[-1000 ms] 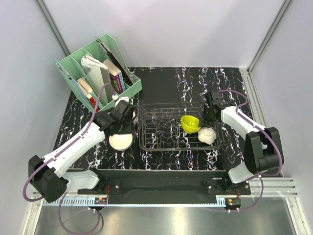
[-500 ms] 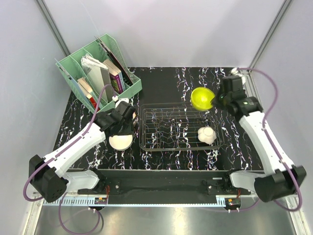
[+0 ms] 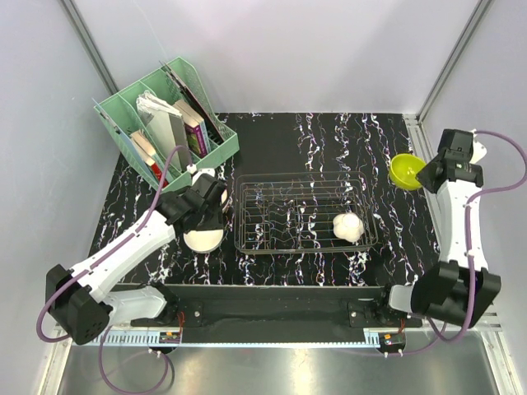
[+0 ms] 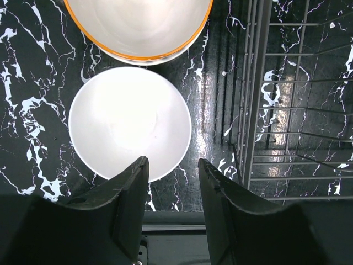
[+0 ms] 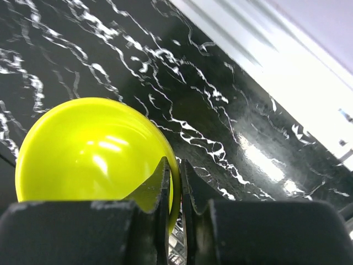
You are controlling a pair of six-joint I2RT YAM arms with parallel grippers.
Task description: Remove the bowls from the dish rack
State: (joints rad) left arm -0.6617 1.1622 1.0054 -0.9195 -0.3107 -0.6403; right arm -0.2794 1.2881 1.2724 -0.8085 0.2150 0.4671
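Glossy yellow-green bowl (image 5: 94, 149) is clamped by right gripper (image 5: 175, 165). One cream bowl (image 3: 348, 227) is seen in dark wire dish rack (image 3: 272, 226). Two more, plain white bowl (image 4: 129, 121) and orange-rimmed bowl (image 4: 138, 25), are seen below left gripper (image 4: 172, 165), jaws apart.

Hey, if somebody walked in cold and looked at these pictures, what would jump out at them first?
The bright yellow-green bowl stands out most, pinched by its rim in the right end effector at the far right. Next comes the mint-green organiser at the back left, then the lone white bowl lying in the wire dish rack in the middle.
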